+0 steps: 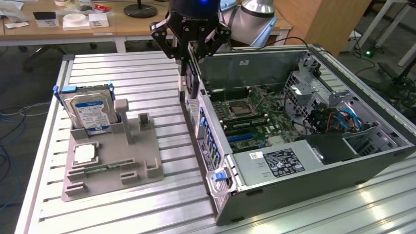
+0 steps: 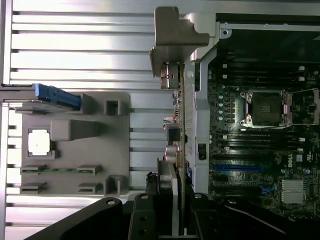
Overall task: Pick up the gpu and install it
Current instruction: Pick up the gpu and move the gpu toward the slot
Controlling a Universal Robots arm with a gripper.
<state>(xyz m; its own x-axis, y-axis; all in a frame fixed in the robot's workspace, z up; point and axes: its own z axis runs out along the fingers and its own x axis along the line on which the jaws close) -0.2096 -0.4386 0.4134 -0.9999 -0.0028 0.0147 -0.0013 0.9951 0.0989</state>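
The ribbed aluminium tabletop (image 1: 117, 68) is made of pale parallel slats, and light glares off them at its near corner on the exterior view's right. Beyond the tabletop's far edge stands a wooden desk (image 1: 130, 27) carrying white boxes (image 1: 76, 22) and a black round base (image 1: 140, 10). Also beyond that edge, toward the exterior view's right, rises a wooden cabinet (image 1: 331, 22). Grey floor (image 1: 26, 87) surrounds the tabletop, and blue cables (image 1: 7, 146) trail over it off the tabletop's side on the exterior view's left. Past the opposite side, 1 small green light (image 1: 368, 52) glows, with white furniture legs (image 1: 390, 22) behind.
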